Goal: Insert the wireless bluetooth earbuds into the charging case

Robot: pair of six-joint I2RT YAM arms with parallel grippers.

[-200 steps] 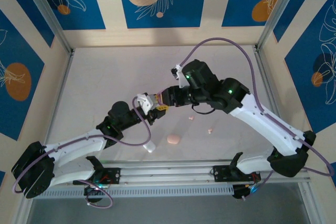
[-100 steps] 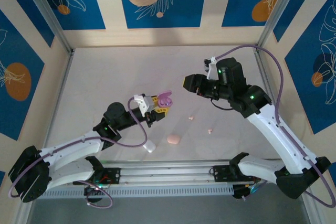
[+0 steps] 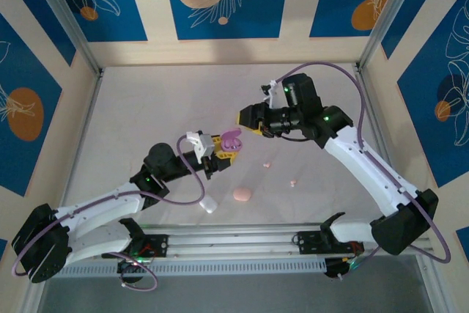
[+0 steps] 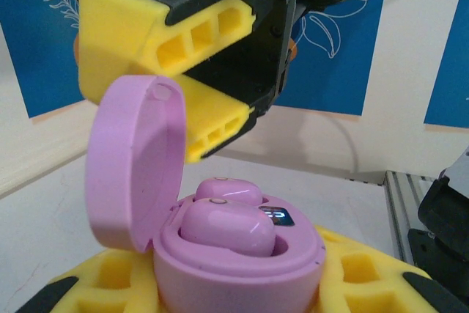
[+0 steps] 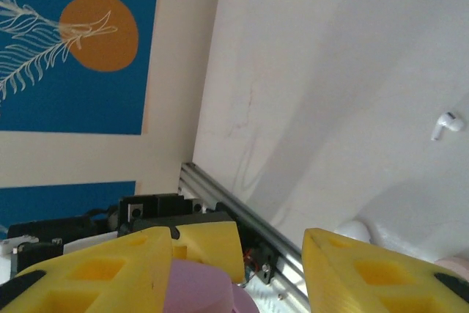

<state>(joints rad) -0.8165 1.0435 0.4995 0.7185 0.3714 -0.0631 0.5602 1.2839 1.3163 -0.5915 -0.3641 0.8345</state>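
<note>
Gripping open lilac case point(image 4: 236, 263), left pincer point(image 3: 226, 146); 2 buds point(image 4: 227, 226) seated inside.

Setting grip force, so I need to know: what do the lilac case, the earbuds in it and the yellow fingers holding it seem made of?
Lilac case: moulded plastic by its look, satin, with a soft even sheen on the open lid. Earbuds seated in it: glossier plastic, sharp white highlights. Yellow fingers: matte, probably printed plastic, with open square cells; possibly softer.

The charging case point(image 4: 234, 262) sat in my left gripper point(image 3: 220, 150), two earbuds point(image 4: 227, 226) in it, my right gripper point(image 3: 248, 117) just behind it; loose earbuds point(image 3: 267, 164) and a closed case point(image 3: 242, 193) lay before it.
</note>
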